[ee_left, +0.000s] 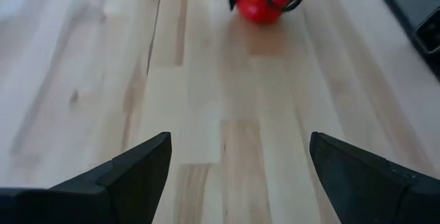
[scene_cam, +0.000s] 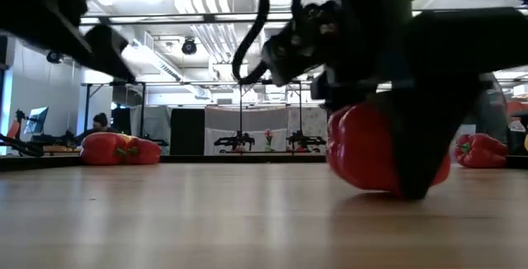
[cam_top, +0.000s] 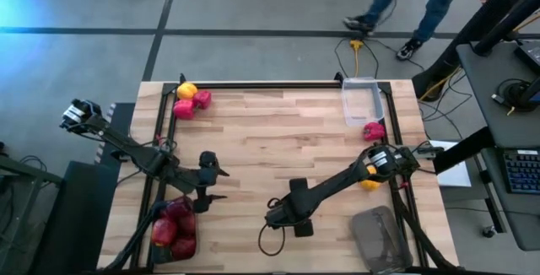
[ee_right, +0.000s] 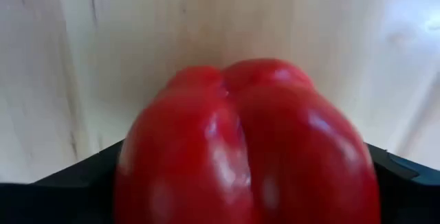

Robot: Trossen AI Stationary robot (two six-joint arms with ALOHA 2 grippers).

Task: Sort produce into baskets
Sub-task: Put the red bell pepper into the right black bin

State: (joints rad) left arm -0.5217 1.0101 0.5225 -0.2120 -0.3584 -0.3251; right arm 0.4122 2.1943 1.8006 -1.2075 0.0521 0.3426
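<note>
The pale wooden plank worktop [cam_top: 278,148] fills the middle of the high view, framed by black rails. The right arm reaches from about 3 o'clock toward 6 o'clock, where the right gripper [cam_top: 291,218] sits low on the boards, closing on a glossy red lumpy pepper [ee_right: 247,148] between its dark fingers [ee_right: 75,183]; the low view shows that pepper [scene_cam: 371,149] resting on the wood under the gripper. The left arm comes in from 9 o'clock, and the left gripper [cam_top: 218,185] hangs near 7 o'clock with its fingers [ee_left: 130,172] spread wide over bare boards, pointing toward that pepper.

A dark smoky plastic basket [cam_top: 169,254] at 7 o'clock holds several dark red rounded apples [cam_top: 173,224]. A second dark basket [cam_top: 380,237] sits at 5 o'clock. A clear colourless rectangular basket [cam_top: 363,102] stands at 2 o'clock, with a red-pink pepper [cam_top: 373,130] just beside its near end. At 10 o'clock lie two more red-pink peppers [cam_top: 192,104] touching a yellow round fruit [cam_top: 186,90]. A yellow-orange round fruit [cam_top: 369,183] shows at 4 o'clock, partly hidden under the right arm.
</note>
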